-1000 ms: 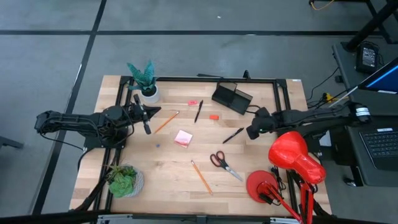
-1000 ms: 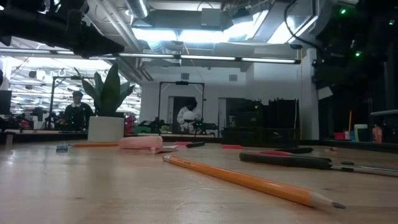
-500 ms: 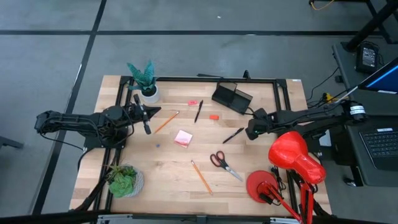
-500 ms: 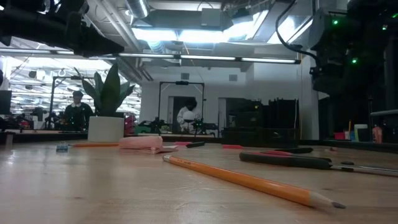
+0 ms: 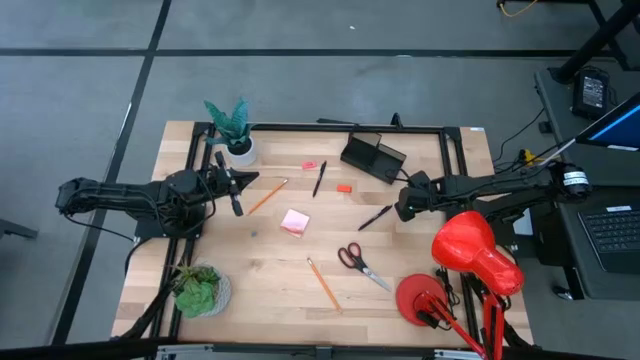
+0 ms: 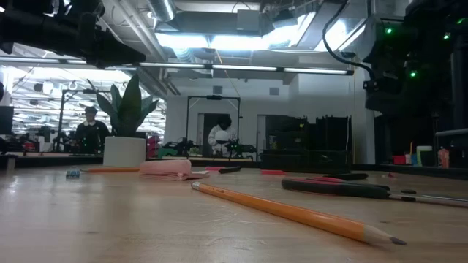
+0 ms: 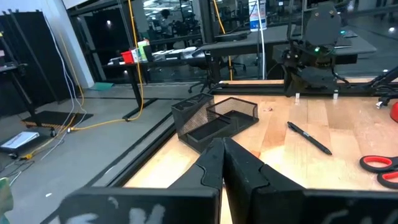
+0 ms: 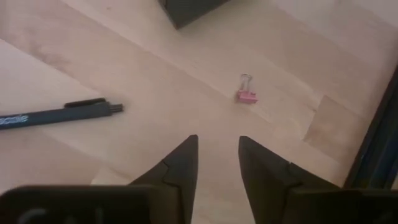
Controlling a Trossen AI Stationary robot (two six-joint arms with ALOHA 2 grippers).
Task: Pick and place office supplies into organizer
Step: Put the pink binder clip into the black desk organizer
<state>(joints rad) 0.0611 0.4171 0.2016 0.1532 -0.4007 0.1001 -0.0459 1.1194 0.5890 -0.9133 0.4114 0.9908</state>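
- Your right gripper [image 5: 401, 208] hangs over the right part of the table [image 5: 260, 275], with its fingers a little apart and nothing between them.
- A black pen [image 8: 53, 113] lies just beside it, and a small pink clip [image 8: 247, 94] is also near, between the gripper and the organizer [image 5: 372, 156].
- I think the clip is the next target. The opening looks narrow, so if you go down now, one finger may land on the clip and push it away.
- The clip is very small; it may slip out or be pushed against the table frame.
- The red lamp [image 5: 475, 252] stands close to the right arm, so a wide swing could hit it.
- Your left gripper [image 5: 234, 190] waits at the left side, clenched and empty, near the white plant pot [image 5: 241, 152].
- Scissors [image 5: 357, 263], two pencils [image 5: 323, 284], a pink pad [image 5: 294, 222] and another pen [image 5: 319, 179] lie outside the organizer, which sits at the far side.
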